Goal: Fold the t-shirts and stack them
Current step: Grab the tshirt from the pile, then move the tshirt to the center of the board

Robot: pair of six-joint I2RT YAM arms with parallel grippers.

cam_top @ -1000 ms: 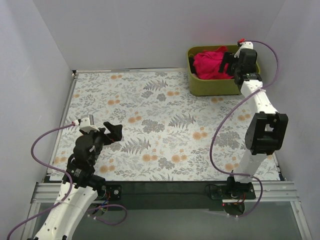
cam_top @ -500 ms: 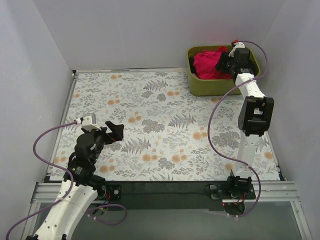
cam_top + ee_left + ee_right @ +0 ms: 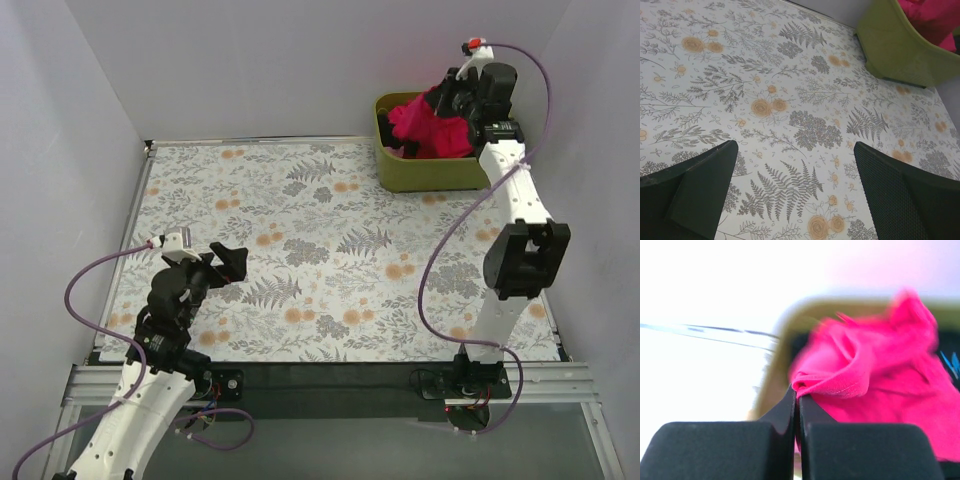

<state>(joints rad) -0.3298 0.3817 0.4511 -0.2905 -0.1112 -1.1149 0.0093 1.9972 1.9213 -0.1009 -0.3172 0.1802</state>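
A crumpled crimson-red t-shirt (image 3: 425, 128) lies in the olive-green bin (image 3: 425, 175) at the back right and is partly lifted out of it. My right gripper (image 3: 447, 98) is above the bin, shut on a fold of the red t-shirt (image 3: 880, 375); in the right wrist view the two jaws pinch a hem of the cloth right at their tips (image 3: 799, 390). My left gripper (image 3: 232, 262) hovers over the near-left part of the floral table, open and empty; its fingers (image 3: 705, 185) stand wide apart. The bin (image 3: 900, 50) and a bit of red cloth (image 3: 935, 20) show at the top right of the left wrist view.
The table carries a floral-patterned cloth (image 3: 330, 250) with a metal rail along its near edge. White walls close in the left, back and right sides. Purple cables loop from both arms.
The right gripper has shut on the red t-shirt and risen, pulling the cloth up out of the bin. The left arm has hardly moved.
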